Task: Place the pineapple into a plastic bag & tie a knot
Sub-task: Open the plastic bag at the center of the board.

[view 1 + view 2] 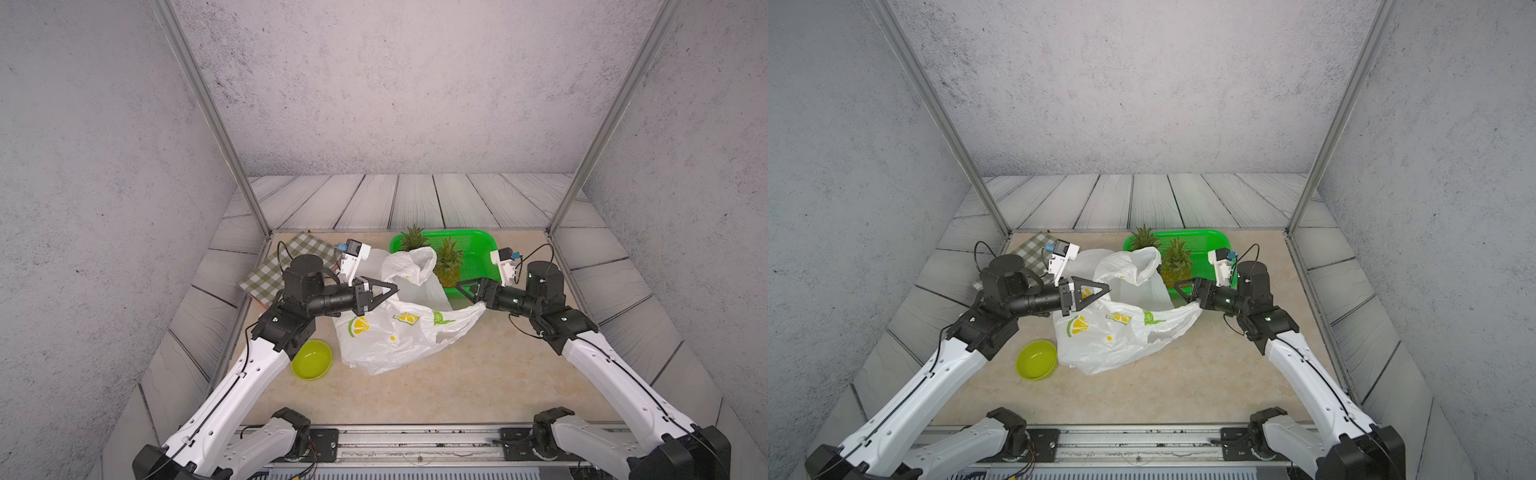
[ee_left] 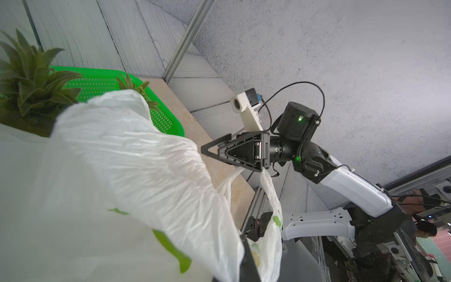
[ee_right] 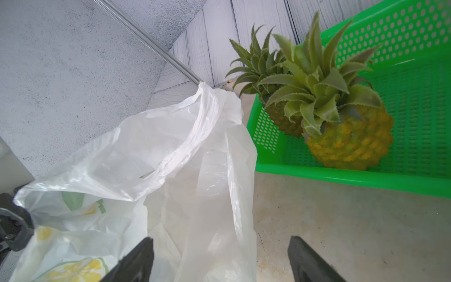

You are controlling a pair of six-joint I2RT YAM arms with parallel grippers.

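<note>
We start at the right end effector (image 1: 464,293). Its jaws stand wide apart and hold nothing, and between them its wrist view shows mostly the bag's film and a narrow strip of bare bench (image 3: 341,219). Just beneath it lies one handle loop (image 1: 467,315) of the plastic bag (image 1: 390,336); we cannot tell whether the loop touches its underside.

Directly ahead of the open jaws, a little beyond their tips, stands the nearer pineapple (image 1: 449,270). It is upright, its long axis running from base to leafy crown and leaning slightly. We judge this to be the relation the next move turns on. The fruit sits ahead of the right end effector and well apart from the left one, so the right arm is the nearer. A grasp across the body, square to that upright axis, looks the natural one.

Beyond it, farther from the same jaws and partly behind the bag's raised film, stands the farther pineapple (image 1: 413,237). Both are inside the green basket (image 1: 486,241), and neither is in the bag.

Across from the right end effector, the left end effector (image 1: 390,289) is closed. By its wrist view it seems to pinch the bag's film, lifting the mouth towards the basket. Behind it, on either side of its arm, lie a yellow-green bowl (image 1: 311,359) and a checked mat (image 1: 299,253).

Counted: two pineapples, one bag, one basket, one bowl, one mat, two end effectors.
</note>
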